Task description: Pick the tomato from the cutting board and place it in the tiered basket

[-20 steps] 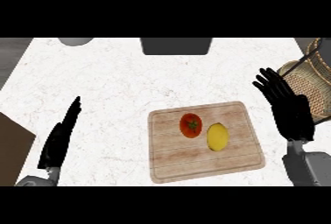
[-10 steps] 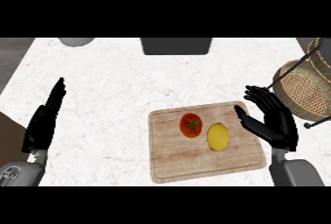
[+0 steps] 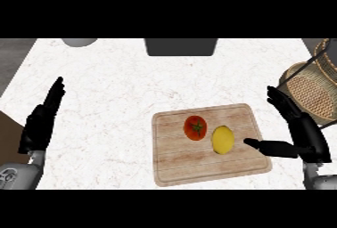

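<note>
beside the lemon (image 3: 195, 128) on the cutting board (image 3: 191, 164), right hand (image 3: 304, 133) spreads open, holding nothing.

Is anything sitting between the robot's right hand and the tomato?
Yes. A lemon lies on the board right beside the tomato, on the side facing the right hand. The thumb points at the lemon, so that hand meets it first.

Colours on counter
Red tomato (image 3: 195, 128) w/ green stem, yellow lemon (image 3: 223, 139), tan wood-grain cutting board (image 3: 197, 164), white marbled counter (image 3: 132, 89), black hands.
</note>
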Controlling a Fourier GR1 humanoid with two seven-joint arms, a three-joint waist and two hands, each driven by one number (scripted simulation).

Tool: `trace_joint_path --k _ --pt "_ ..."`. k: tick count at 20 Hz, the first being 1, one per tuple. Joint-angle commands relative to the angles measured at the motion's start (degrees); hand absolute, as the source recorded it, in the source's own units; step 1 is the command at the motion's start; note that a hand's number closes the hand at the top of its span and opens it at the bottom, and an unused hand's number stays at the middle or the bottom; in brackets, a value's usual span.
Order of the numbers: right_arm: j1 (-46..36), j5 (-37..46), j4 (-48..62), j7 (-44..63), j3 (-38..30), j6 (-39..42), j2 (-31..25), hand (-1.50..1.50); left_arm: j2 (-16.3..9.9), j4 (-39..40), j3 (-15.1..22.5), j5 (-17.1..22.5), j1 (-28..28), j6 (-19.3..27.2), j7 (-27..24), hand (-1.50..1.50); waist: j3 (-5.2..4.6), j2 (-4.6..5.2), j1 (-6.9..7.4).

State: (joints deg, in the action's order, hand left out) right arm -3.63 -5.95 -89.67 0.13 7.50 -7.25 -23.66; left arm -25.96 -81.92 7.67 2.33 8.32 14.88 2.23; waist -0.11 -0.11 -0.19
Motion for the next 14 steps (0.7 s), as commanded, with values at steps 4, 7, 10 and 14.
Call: trace_joint_path --k 4,7,10,14 --pt "-5.7 5.6 -8.8 18.0 6.6 10.8 -12.4 -1.5 0.1 -0.6 -0.4 -0.5 2.6 -0.2 2.9 0.0 -0.03 -0.12 0.15" --pt "-12.6 6.7 -12.7 30.6 8.8 10.5 -10.0 -1.5 2.3 0.0 0.5 -1.4 1.1 0.2 1.1 0.0 -0.01 0.01 0.58" --pt "-16.0 8.9 -10.9 34.7 9.1 11.0 -5.9 -1.5 1.7 0.5 -1.4 -1.9 4.1 -1.6 3.2 0.0 0.07 0.12 0.35" --pt "-22.1 11.9 -5.1 42.0 12.3 11.2 -0.5 -1.5 4.3 0.1 -0.1 -4.0 -0.6 0.1 0.1 0.0 0.07 0.17 0.87"
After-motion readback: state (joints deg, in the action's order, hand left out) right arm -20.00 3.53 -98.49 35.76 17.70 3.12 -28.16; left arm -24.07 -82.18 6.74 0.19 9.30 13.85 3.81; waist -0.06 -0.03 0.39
